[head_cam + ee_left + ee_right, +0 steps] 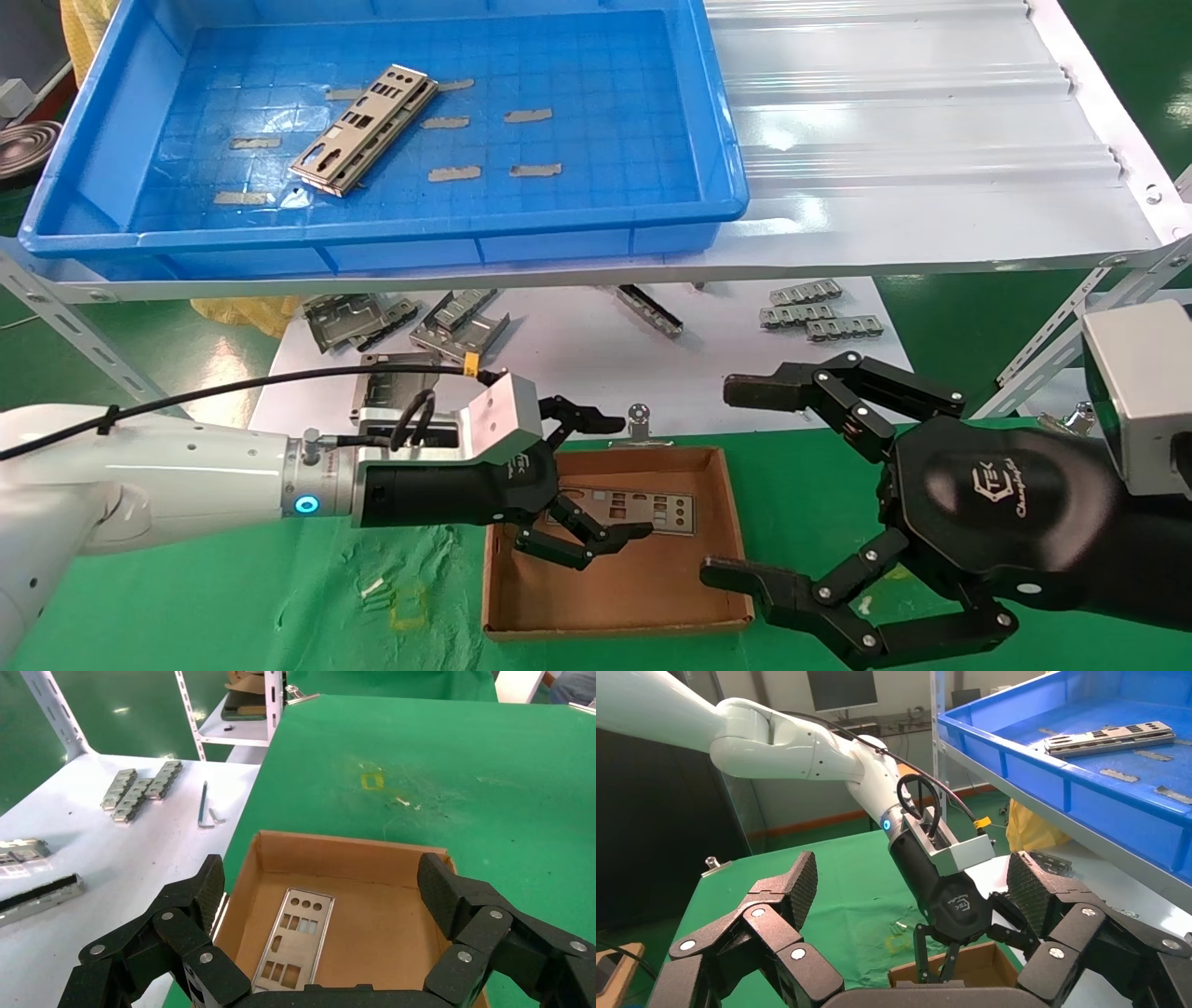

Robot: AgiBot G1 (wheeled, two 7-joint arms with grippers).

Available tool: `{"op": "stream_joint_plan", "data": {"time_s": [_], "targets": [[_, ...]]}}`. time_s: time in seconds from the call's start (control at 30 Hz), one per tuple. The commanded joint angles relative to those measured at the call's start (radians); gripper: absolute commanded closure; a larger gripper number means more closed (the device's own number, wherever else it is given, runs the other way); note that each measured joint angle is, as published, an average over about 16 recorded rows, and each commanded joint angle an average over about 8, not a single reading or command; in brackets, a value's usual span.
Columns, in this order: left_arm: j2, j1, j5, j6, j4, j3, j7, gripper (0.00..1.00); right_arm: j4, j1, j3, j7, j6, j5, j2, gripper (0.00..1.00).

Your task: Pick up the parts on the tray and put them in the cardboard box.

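Observation:
A small stack of flat silver parts (366,129) lies on the floor of the blue tray (596,158) on the upper shelf, and shows in the right wrist view too as parts (1112,738) in the tray (1088,797). One more part (652,511) (294,936) lies flat in the cardboard box (633,582) (379,910) on the green table. My left gripper (624,476) (323,881) hovers open just above the box, holding nothing. Right of the box, my right gripper (731,480) (912,878) stands open and empty, facing the left arm.
The tray rests on a white corrugated sheet (913,121). Below it, a white shelf holds boxy grey brackets (410,321) and small notched strips (815,312). Slotted metal frame legs (1052,335) stand at both sides. Green cloth (233,596) covers the table.

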Motion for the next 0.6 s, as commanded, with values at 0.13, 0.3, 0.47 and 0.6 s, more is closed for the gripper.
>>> {"op": "stream_joint_plan", "data": {"time_s": [0.13,0.3,0.47,0.6], "targets": [[-0.03,0.019,-0.02,0.004,-0.049,-0.017,-0.026,0.0,0.0,0.0,0.0,0.0,0.0,0.0,0.0,0.0],[-0.081,0.05,-0.054,0.013,-0.127,-0.046,-0.071,0.0,0.0,0.0,0.0,0.0,0.0,0.0,0.0,0.0],[-0.133,0.082,-0.088,0.022,-0.206,-0.076,-0.117,0.0,0.0,0.0,0.0,0.0,0.0,0.0,0.0,0.0],[-0.174,0.107,-0.115,0.029,-0.269,-0.099,-0.153,0.0,0.0,0.0,0.0,0.0,0.0,0.0,0.0,0.0]]}}
